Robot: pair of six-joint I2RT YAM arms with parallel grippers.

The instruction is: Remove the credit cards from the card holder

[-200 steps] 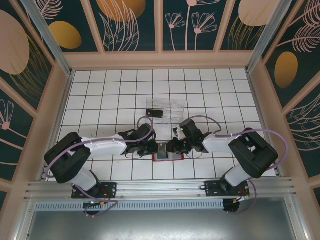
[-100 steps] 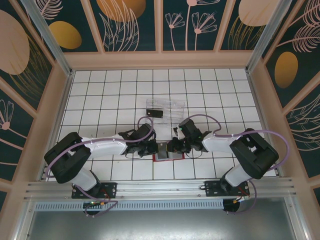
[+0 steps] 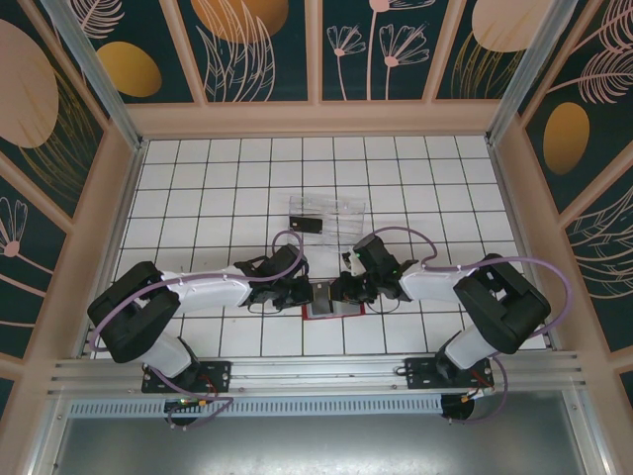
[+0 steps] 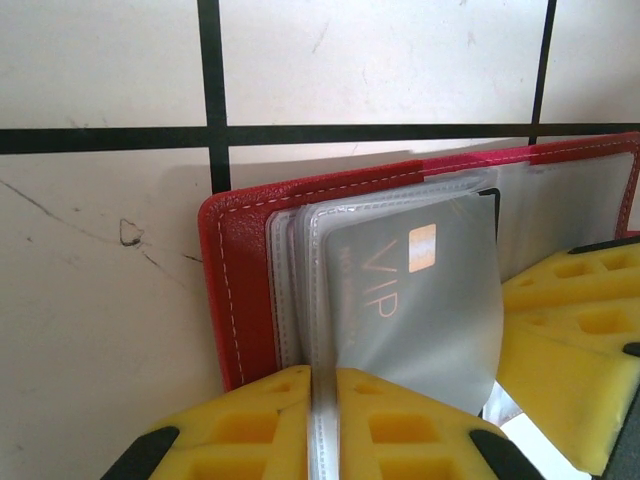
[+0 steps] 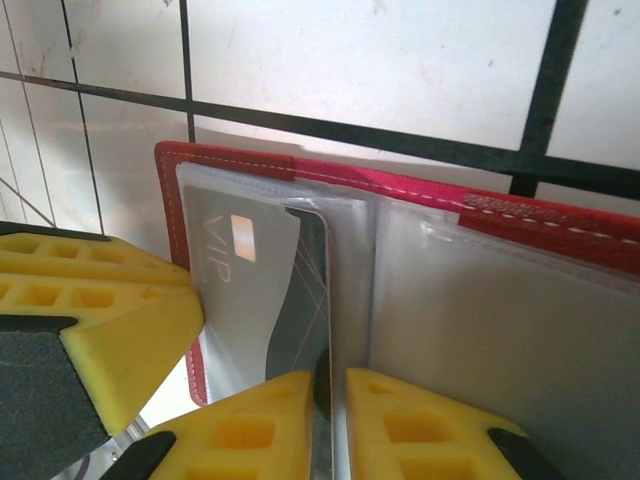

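**A:** What had changed on the tiled table in the last second?

**B:** Very little. The right arm had moved its wrist only slightly, and the left arm had stayed as it was. The clear tray had not moved. The card holder also lay in the same place, open on the near tiles between the two wrists.

**A:** And the pincers?

**B:** The left gripper had its yellow pads pressed together on the left outer edge of the clear sleeves, away from the fold. The right gripper was also closed, on one thin leaf of these sleeves that stood up from the holder. Its pinch seemed a little tighter than before. I could not tell if the card inside this leaf was also in the pinch, or only the plastic.

**A:** Where were the cards, then?

**B:** The grey VIP card was still inside its sleeve, so it was not taken out yet. A dark card lay well apart from the holder, at the near left corner of the tray. From above I could not say if it was in the tray or just beside it.

**A:** What did this mean for the task?

**B:** I judged that both grips were now set and the pull had not begun. One pincer held the holder down while the other prepared the leaf. If the right pincer held only plastic, the whole leaf could lift and the card would stay inside.
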